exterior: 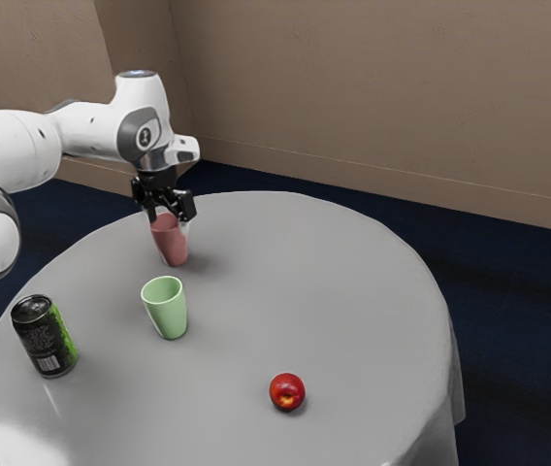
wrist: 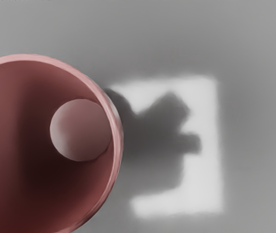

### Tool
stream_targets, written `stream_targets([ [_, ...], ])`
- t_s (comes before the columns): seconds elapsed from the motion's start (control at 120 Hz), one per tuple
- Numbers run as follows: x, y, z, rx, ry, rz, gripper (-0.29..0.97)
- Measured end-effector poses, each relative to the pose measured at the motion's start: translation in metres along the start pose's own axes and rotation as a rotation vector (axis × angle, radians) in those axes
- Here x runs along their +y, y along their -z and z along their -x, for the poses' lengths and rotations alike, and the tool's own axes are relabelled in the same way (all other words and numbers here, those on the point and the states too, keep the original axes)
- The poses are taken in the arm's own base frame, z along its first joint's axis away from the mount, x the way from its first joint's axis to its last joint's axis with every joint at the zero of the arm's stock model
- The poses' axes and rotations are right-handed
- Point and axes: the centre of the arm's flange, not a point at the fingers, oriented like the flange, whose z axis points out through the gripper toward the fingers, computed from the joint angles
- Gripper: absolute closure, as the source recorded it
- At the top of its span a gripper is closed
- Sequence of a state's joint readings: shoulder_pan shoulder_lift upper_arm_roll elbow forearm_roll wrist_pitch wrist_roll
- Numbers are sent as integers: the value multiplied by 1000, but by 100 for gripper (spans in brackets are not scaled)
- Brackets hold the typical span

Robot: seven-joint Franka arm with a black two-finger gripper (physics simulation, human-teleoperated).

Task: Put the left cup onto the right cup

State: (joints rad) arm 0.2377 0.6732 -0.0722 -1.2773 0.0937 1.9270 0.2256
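Note:
A pink cup [exterior: 170, 243] stands upright on the round grey table [exterior: 334, 291], toward its far side at the exterior view's left. My gripper [exterior: 167, 210] hangs directly over it, open, with the black fingertips [exterior: 187, 208] spread at the level of the cup's rim. In the wrist view I look straight down into the pink cup [wrist: 41, 145], and the hand's shadow falls on the table beside it. A green cup [exterior: 165, 307] stands upright a short way nearer the front, apart from the pink one.
A dark soda can [exterior: 45, 336] stands near the table's edge at the exterior view's left. A red apple [exterior: 287, 391] lies near the front. The table's rounded edge drops off on all sides.

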Motion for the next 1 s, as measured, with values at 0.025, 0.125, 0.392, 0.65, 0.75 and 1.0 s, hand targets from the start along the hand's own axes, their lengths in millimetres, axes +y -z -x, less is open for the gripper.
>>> stream_targets([
  [0.025, 0, 0, 0, 0, -3, -4, 0],
  [0.125, 1, -1, -2, 4, -17, -19, 0],
  [0.392, 12, -10, -8, 15, -60, -35, 0],
  [0.65, 14, -17, -11, 19, -73, -37, 0],
  [0.75, 12, -20, -11, 20, -73, -35, 0],
  [1.0, 12, -24, -12, 23, -75, -29, 0],
])
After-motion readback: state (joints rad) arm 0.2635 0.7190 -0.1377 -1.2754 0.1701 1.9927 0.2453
